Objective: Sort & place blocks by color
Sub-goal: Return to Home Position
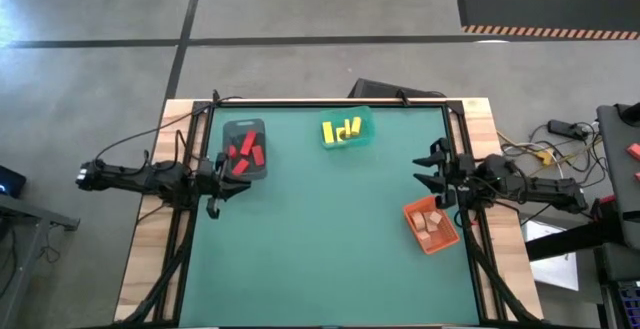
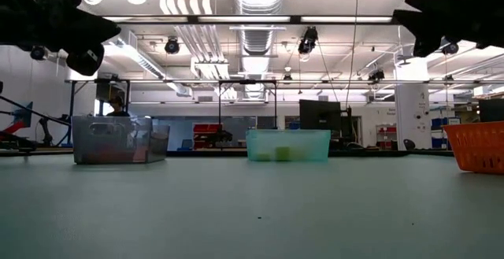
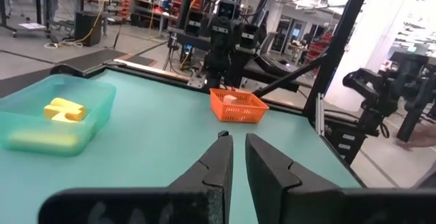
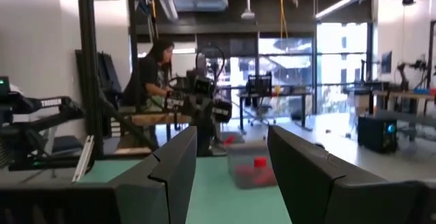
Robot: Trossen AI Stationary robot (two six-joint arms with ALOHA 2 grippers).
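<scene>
Every block I can see lies in a bin. Red blocks (image 1: 246,151) are in the grey bin (image 1: 244,129), yellow blocks (image 1: 342,132) in the teal bin (image 1: 364,127), and tan blocks (image 1: 432,223) in the orange bin (image 1: 415,231). My left gripper (image 1: 228,181) hovers at the table's left edge beside the grey bin, its fingers (image 3: 216,157) a narrow gap apart. My right gripper (image 1: 425,167) hovers at the right edge, just far of the orange bin, part open (image 4: 231,149). Both hang high above the table in the low view, and both are empty.
The three bins stand on the green mat (image 1: 320,239): grey far left (image 2: 118,139), teal far middle (image 2: 287,145), orange at the right (image 2: 476,146). The mat's middle and near part are bare. A black frame rail (image 1: 330,101) runs along the far edge. A person (image 4: 153,71) stands beyond the table.
</scene>
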